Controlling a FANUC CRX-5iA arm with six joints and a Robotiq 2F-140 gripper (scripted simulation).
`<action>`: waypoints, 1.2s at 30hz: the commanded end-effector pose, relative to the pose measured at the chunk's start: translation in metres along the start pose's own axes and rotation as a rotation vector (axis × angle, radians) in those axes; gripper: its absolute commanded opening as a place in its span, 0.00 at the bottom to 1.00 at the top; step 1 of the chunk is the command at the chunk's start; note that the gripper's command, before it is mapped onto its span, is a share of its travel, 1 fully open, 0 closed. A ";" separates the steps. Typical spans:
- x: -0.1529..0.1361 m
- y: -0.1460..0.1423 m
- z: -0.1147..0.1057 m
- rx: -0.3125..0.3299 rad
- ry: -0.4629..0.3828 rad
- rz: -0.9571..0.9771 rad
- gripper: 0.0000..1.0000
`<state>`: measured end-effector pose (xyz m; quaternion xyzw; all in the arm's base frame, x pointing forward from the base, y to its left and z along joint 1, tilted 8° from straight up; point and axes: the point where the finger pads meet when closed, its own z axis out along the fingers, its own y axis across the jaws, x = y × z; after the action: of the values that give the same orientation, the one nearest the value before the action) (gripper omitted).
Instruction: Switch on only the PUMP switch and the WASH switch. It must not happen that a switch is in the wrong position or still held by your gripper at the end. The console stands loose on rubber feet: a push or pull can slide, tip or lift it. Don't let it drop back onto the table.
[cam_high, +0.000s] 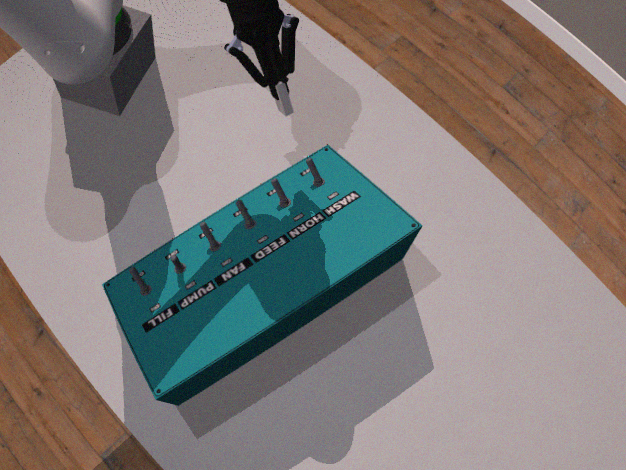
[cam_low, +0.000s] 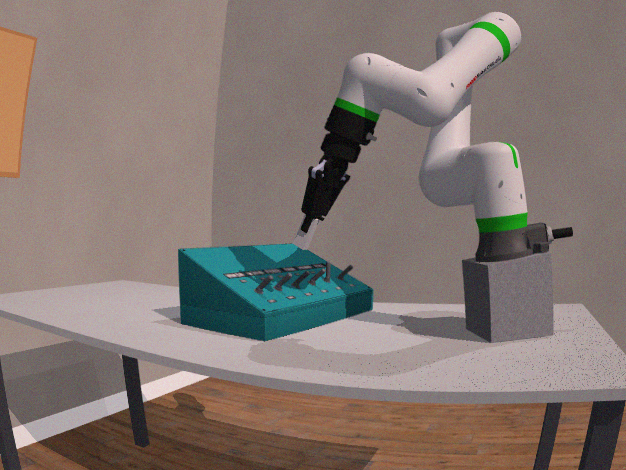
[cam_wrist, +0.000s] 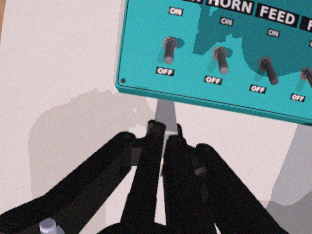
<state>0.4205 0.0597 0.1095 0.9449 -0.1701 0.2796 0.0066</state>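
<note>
The teal console (cam_high: 262, 268) sits on the grey table with six toggle levers labelled FILL, PUMP, FAN, FEED, HORN and WASH. The PUMP lever (cam_high: 176, 263) leans toward its label, unlike the others; it stands more upright in the side view (cam_low: 327, 271). The WASH lever (cam_high: 314, 174) leans toward its OFF mark, as the wrist view (cam_wrist: 170, 49) shows. My gripper (cam_high: 284, 103) (cam_wrist: 163, 113) is shut and empty. It hovers above the table just behind the WASH end of the console, apart from it, fingertips pointing toward the WASH lever.
The robot's grey pedestal (cam_high: 108, 70) stands on the table behind the console's FILL end. The FAN, FEED and HORN levers (cam_high: 279, 194) lean toward OFF. The curved table edge runs to the right, with wooden floor beyond.
</note>
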 end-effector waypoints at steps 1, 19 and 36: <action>0.000 0.000 0.002 0.000 0.000 0.000 0.00; 0.000 0.000 0.041 0.000 0.000 0.000 0.00; 0.000 0.000 0.087 0.000 0.000 0.000 0.00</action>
<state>0.4638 0.0508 0.0395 0.9454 -0.1699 0.2780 0.0065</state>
